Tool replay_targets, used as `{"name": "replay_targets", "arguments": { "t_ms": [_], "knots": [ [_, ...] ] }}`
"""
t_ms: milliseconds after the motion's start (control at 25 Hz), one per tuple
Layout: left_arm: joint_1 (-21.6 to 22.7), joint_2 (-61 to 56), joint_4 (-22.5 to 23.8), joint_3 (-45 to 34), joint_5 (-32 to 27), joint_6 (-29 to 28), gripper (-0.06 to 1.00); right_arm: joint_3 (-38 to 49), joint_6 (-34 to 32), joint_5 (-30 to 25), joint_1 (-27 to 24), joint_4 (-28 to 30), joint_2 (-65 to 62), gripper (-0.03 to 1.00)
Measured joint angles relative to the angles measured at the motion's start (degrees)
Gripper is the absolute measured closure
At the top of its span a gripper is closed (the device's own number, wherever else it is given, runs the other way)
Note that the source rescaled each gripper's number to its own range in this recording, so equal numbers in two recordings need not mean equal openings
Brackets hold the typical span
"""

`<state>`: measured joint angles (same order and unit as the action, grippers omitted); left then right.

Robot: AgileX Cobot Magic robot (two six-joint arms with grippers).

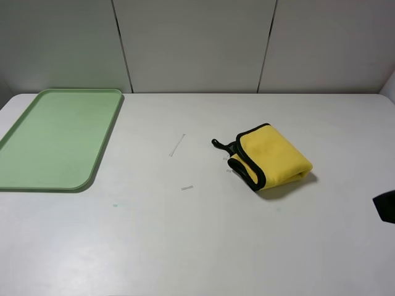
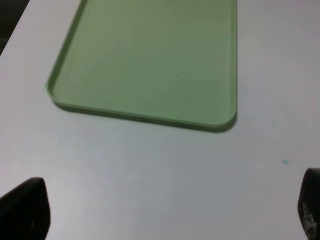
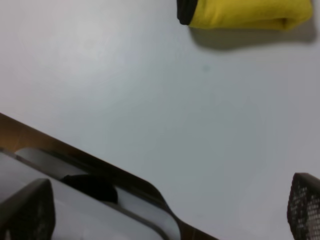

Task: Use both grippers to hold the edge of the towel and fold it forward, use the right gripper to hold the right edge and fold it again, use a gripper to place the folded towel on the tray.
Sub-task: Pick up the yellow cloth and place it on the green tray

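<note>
The tray (image 1: 55,139) lies on the tabletop (image 1: 197,246) at the far left, reaching back almost to the wall (image 1: 197,43). The towel (image 1: 271,155) lies folded right of the middle, well apart from the tray, its loop (image 1: 216,143) toward the tray. Two small marks (image 1: 178,145) lie between them. The left end effector (image 2: 166,207) hangs before the tray's near end, the right end effector (image 3: 165,207) before the towel, neither touching.

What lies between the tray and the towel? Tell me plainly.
Between tray and towel: only bare table with two small thin marks, in the exterior high view.
</note>
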<state>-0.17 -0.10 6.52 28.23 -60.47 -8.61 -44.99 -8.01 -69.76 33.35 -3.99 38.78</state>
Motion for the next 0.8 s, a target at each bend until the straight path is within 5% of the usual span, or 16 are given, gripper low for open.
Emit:
{"name": "replay_targets", "arguments": {
  "t_ms": [240,480,800],
  "knots": [
    [0.0,0.0,0.0,0.0,0.0,0.0,-0.05,7.5,1.0,2.2,-2.5,2.4,-12.3,-0.03],
    [0.0,0.0,0.0,0.0,0.0,0.0,-0.05,15.7,2.4,9.9,-15.4,2.7,-23.8,-0.03],
    [0.0,0.0,0.0,0.0,0.0,0.0,-0.05,16.8,4.1,10.8,-28.4,2.7,-36.8,-0.03]
  ]
}}
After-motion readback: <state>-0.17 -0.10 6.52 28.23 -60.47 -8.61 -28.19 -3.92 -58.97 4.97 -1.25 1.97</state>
